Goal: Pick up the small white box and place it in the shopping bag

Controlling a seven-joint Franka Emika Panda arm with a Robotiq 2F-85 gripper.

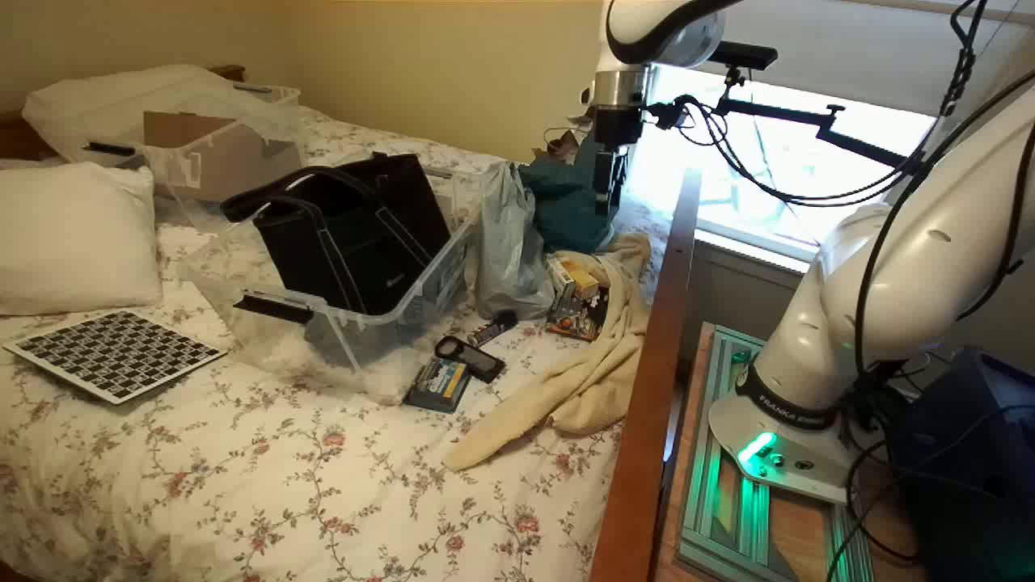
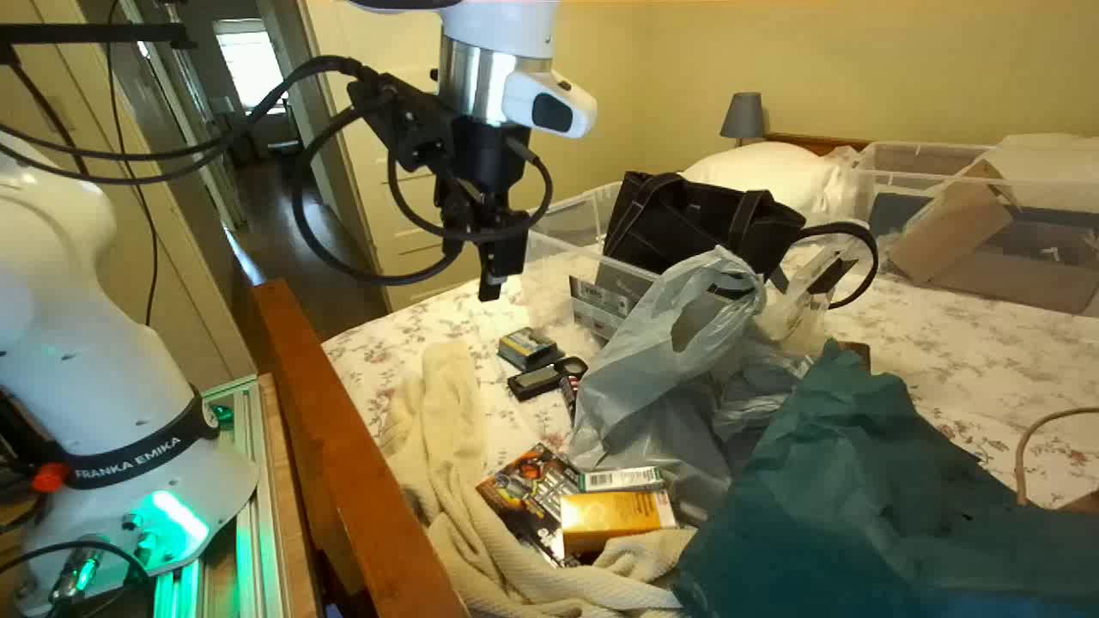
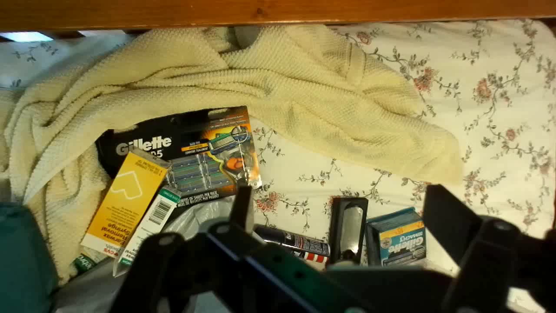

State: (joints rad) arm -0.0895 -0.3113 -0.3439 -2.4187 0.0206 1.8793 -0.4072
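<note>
Pincer hung spread and holding nothing, higher than the yellow box and off to one side. The small white box lay alongside the yellow box, on its pincer-facing side, long axes near parallel. Judged: sideways shift needed first.

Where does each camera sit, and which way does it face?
An exterior view: raised, looking across the bed, window at right; arm and base show.
An exterior view: raised, looking across the bed, hallway at left; arm and base show.
Wrist view: at the arm's end, looking down at the white box; open gripper shows.
Both exterior views share the shopping bag.
</note>
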